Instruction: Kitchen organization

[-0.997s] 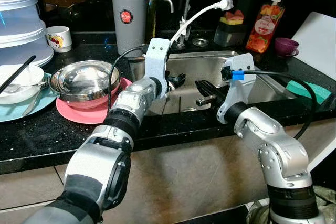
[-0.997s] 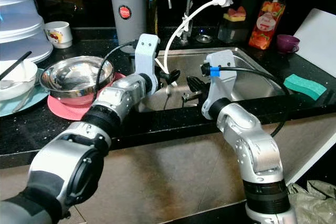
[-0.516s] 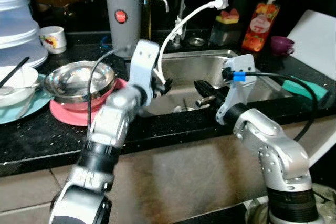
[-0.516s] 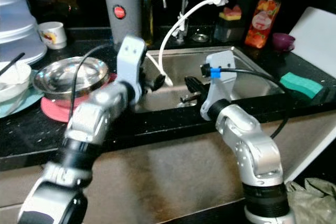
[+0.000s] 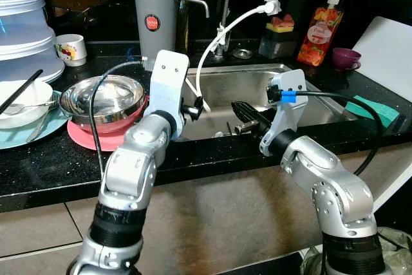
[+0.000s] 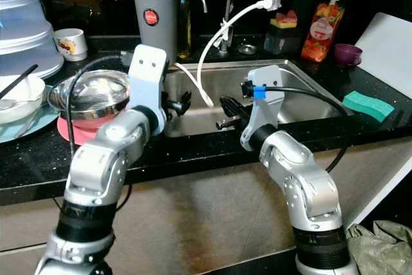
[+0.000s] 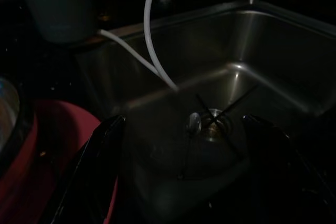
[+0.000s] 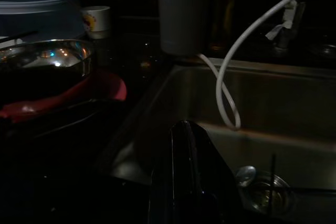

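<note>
left end effector (image 7: 178, 171): fingers spread wide, empty, over sink (image 5: 309, 98) near edge | right end effector (image 5: 248, 115): fingers closed together, empty, over sink front at 3 o'clock of left | spoon (image 7: 193, 124) by sink drain | steel bowl (image 5: 103, 94) on pink plate (image 5: 96, 138), bench (image 5: 38, 159), 9 o'clock of sink.

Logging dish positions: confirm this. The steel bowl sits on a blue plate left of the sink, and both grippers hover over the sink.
One thing is wrong: the steel bowl sits on a pink plate, as the left eye view shows. It is left of the sink, with the left gripper and right gripper over the basin.
</note>
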